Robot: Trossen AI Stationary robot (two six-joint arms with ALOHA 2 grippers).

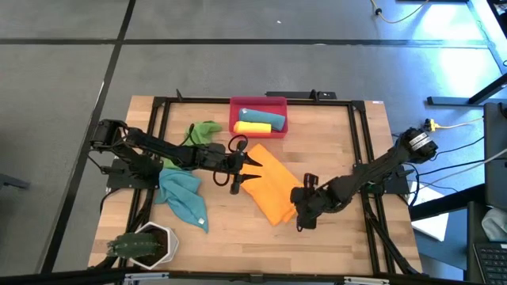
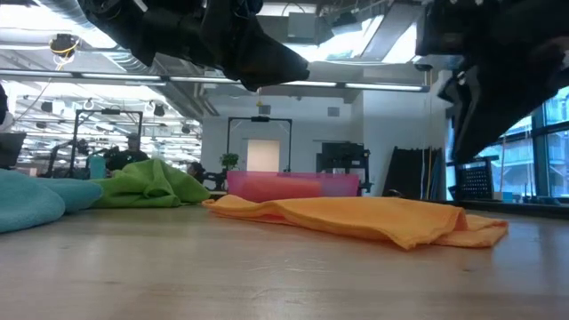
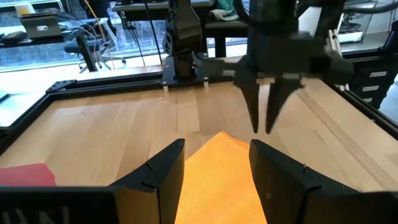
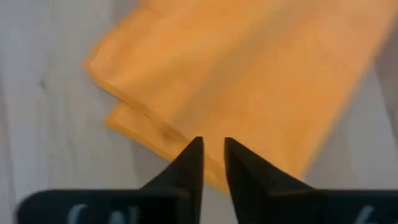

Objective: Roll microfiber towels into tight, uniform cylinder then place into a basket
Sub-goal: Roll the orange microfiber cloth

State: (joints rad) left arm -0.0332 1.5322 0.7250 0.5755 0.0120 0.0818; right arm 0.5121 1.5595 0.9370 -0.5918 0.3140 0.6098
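Beneath both claws, orange towel perhaps folded; underside hidden.

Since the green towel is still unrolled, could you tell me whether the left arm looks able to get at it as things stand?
Probably yes. The green towel lies on bare wood right beside the left arm, nothing on top of it. The left pincer hangs open over the orange towel and would have to pull back toward it.

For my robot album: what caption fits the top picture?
Two grippers, left and right, flank a folded orange towel.
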